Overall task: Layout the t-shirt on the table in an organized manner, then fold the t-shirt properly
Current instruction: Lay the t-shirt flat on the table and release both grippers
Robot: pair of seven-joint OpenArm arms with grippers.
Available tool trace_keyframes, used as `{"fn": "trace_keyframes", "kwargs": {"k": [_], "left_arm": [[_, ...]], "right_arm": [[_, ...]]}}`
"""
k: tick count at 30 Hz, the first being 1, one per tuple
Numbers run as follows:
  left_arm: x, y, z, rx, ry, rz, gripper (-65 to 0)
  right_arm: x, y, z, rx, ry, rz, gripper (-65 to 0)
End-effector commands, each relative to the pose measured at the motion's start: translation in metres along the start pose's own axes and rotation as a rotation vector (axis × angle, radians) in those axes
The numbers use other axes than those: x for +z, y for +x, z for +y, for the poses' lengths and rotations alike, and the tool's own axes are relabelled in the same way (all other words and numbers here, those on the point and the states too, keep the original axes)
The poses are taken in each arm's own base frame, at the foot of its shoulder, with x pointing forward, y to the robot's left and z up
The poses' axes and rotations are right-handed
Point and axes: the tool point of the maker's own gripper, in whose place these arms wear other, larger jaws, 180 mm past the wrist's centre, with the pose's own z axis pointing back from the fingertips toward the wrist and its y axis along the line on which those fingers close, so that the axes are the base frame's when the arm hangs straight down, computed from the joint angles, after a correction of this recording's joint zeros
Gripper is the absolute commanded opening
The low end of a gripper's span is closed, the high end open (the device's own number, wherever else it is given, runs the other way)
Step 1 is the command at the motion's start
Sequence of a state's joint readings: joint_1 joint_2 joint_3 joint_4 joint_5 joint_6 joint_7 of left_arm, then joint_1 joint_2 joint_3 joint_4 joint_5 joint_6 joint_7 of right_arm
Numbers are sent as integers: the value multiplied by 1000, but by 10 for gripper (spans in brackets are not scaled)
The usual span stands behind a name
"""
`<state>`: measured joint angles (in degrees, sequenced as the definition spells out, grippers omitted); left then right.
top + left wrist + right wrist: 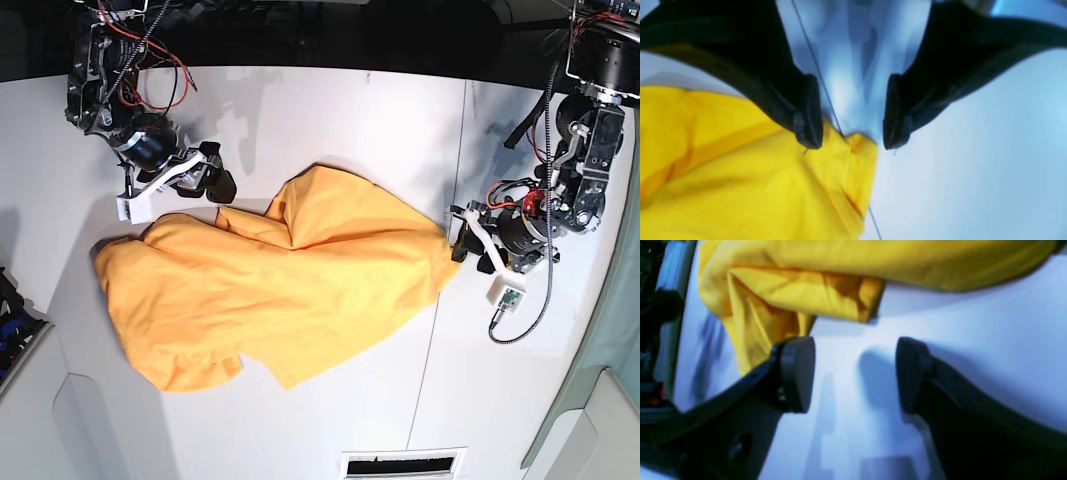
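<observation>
Base view: t-shirt point(270, 290) lies crumpled mid-table point(330, 410), long axis running left-right, slightly tilted. Soft, light, limp cloth; likely drapes and bunches. Best hold: corners, hem edges. Left gripper point(853, 146) half open, empty, over cloth corner. Right gripper point(855, 373) spread, empty, beside folded edge.

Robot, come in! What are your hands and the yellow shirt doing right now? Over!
Left tool open over shirt corner. Right tool open, empty, beside cloth. T-shirt rumpled on table, not folded. Nothing in the way.
</observation>
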<state>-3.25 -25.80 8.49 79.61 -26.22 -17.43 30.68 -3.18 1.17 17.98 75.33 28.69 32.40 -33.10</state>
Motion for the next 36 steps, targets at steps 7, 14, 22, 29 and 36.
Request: {"fn": "trace_keyframes", "kwargs": {"k": [7,14,22,29,36], "left_arm": [[-15,8,-4,65,-6,-81,-321],[-31,-6,-25,91,-19,-73,-647],[-29,-12,-18,79,-11,-46,-650],[-24,-16,-28,16,-97,-17,-650],[6,18,-2,-103,-27,-66,-650]], "right_arm": [[-21,40,28,34,10,-117,-275],[-45,46,47,125,0,-60,-507],[-47,15,42,120,-7,27,-523],[-40,-10,38,156,2,76,-650],[-3,30,40,208,23,5,-650]]}}
